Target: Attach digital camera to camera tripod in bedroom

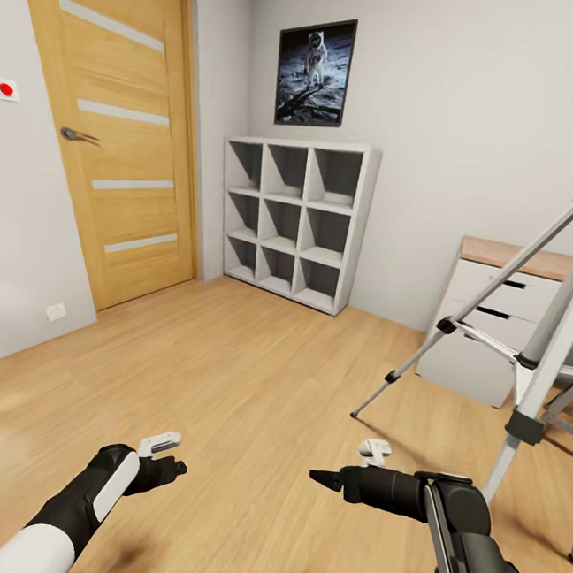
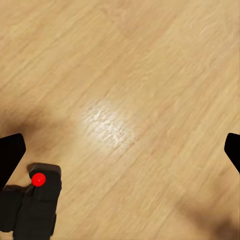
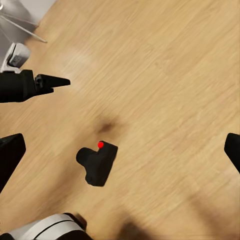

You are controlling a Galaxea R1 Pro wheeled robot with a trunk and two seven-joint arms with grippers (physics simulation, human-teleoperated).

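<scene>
Pale wood, grey walls, black gear

The digital camera (image 3: pixel 98 164) is black with a red button; the camera tripod (image 1: pixel 528 350) has silver-grey legs and black joints; the floor (image 1: pixel 248 389) is light wood plank; the cube shelves (image 1: pixel 294 221) are white.

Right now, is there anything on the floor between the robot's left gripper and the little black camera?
No. In the right wrist view, just bare wood floor lies between the left gripper and the digital camera, apart from a faint shadow.

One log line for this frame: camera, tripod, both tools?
camera: on floor, ungrasped | tripod: standing, no camera seen | left tool: open | right tool: open
</scene>
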